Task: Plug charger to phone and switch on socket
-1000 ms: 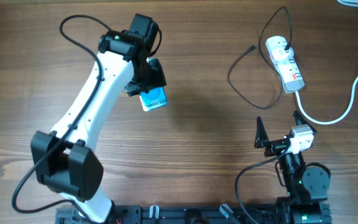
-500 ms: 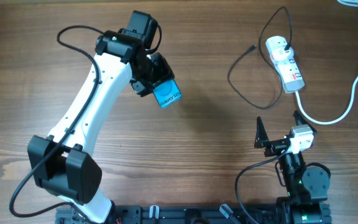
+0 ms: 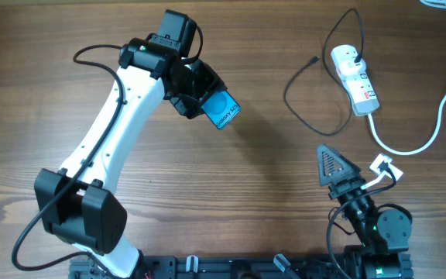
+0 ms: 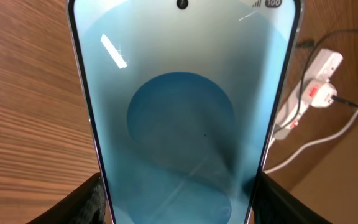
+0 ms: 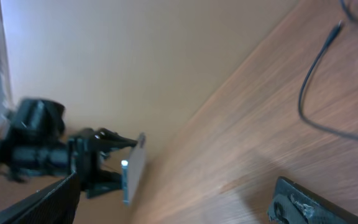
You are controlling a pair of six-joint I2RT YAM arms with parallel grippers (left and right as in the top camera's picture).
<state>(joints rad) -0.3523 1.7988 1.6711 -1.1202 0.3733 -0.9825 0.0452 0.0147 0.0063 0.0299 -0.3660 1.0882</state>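
The phone [image 3: 224, 111], its cyan-blue screen lit, hangs tilted above the table's middle, and my left gripper [image 3: 210, 99] is shut on its two long sides. It fills the left wrist view as the phone [image 4: 179, 112], with a black finger [image 4: 87, 200] against each edge. The charger [image 3: 299, 105], a thin black cable, lies looped at the right, its plug tip [image 3: 313, 60] free on the wood and its white adapter [image 3: 344, 55] sitting in the socket [image 3: 360, 84]. My right gripper [image 3: 335, 164] stands open and empty near the front right, below the cable.
A thick white cord [image 3: 428, 132] curls from the socket to the far right edge. In the right wrist view the phone [image 5: 132, 168] shows edge-on at the left, the black cable [image 5: 309, 81] at the upper right.
My left gripper has carried the phone to the right and turned it. The right wrist has rotated in place, its jaws still wide.
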